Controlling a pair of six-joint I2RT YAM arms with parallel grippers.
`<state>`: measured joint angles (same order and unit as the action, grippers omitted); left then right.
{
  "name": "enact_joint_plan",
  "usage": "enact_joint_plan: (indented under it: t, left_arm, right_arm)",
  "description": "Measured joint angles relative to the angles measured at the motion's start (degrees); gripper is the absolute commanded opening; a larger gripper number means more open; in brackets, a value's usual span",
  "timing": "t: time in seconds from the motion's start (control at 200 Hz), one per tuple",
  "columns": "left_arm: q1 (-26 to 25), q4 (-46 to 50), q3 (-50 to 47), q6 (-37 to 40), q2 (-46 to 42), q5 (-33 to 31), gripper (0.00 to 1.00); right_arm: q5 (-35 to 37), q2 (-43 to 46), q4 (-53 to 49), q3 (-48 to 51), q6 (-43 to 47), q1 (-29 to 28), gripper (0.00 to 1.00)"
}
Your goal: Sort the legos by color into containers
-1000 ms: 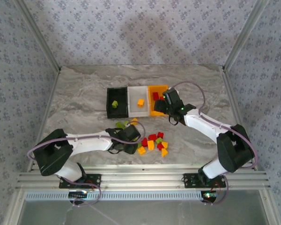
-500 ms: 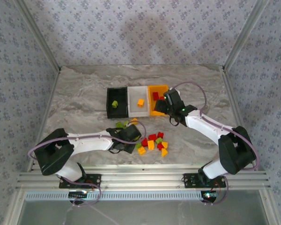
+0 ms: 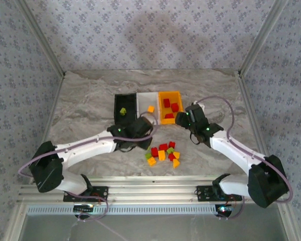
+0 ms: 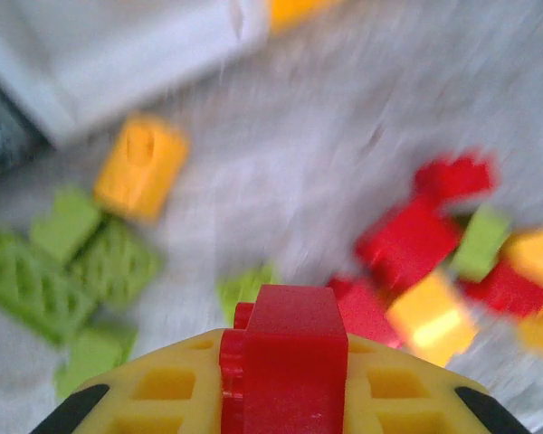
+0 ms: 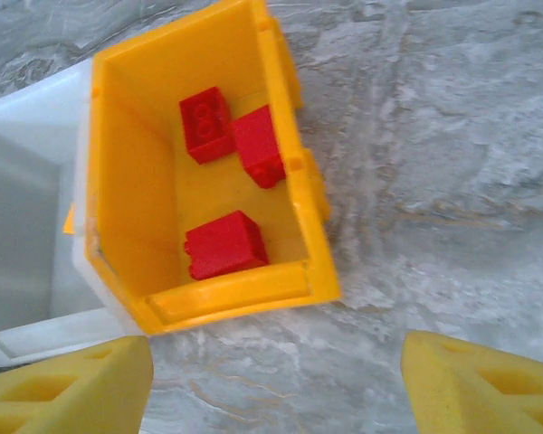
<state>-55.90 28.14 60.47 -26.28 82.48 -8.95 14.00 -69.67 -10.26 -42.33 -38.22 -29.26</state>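
**Left gripper clamped on a red lego; right gripper open below the orange bin**

At the bottom centre of the left wrist view, the left gripper is clamped on a red lego. Beyond it, loose legos lie on the marble, green ones at the left, red and orange at the right. In the right wrist view, the right gripper has its fingers apart in the bottom corners, just below the orange bin, which holds three red legos. Farther left in the top view, the white bin holds an orange lego.

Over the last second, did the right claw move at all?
Yes. The right gripper pulled back from over the orange bin, now sitting just outside its near right corner.
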Motion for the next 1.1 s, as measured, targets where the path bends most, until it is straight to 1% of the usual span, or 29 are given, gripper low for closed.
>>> enact_joint_plan:
  t: [0.1,0.22,0.32,0.445,0.485,0.6,0.66,0.82,0.884,0.974,1.029,1.104]
  left_arm:
    - [1.75,-1.42,10.25,2.14,6.03,0.74,0.22]
    - [4.42,-2.69,23.19,4.07,16.76,2.25,0.21]
    - [6.51,-2.36,32.83,4.98,26.32,3.17,0.21]
    - [8.20,-0.09,42.58,5.75,36.30,3.19,0.21]
    - [8.48,1.01,45.64,5.90,39.23,3.17,0.24]
    - [8.98,3.93,53.09,6.08,45.55,3.21,0.39]
    - [9.05,5.20,55.71,6.21,47.30,3.34,0.45]
    - [9.03,6.19,56.92,5.35,47.17,4.11,0.61]
    - [8.96,5.60,55.52,4.87,45.70,4.68,0.67]
    - [8.81,3.34,48.98,4.13,40.28,5.35,0.78]
    - [8.57,1.77,42.95,3.76,34.86,5.90,0.85]
    - [7.93,-1.31,34.16,2.38,26.60,6.60,0.91]
  right_arm:
    - [0.42,2.29,-0.79,3.02,-0.92,0.44,0.75]
    - [0.44,4.02,-2.03,5.51,-1.49,0.52,0.75]
    - [0.44,5.64,-2.45,6.88,-1.51,0.52,0.75]
    - [0.42,7.19,-3.17,7.87,-1.51,0.52,0.75]
    - [0.42,7.34,-3.34,7.98,-1.51,0.52,0.75]
    - [0.35,7.45,-3.54,8.11,-1.49,0.52,0.75]
    - [0.31,7.45,-3.76,8.17,-1.49,0.52,0.76]
    - [-0.28,7.89,-4.57,8.41,-1.46,0.52,0.76]
    - [-0.96,8.04,-4.61,8.44,-1.44,0.52,0.76]
    - [-2.56,8.07,-4.66,8.44,-1.25,0.22,0.76]
    - [-3.56,8.07,-4.87,8.44,-1.07,-0.37,0.76]
    - [-4.87,7.89,-5.18,8.44,-0.46,-1.95,0.76]
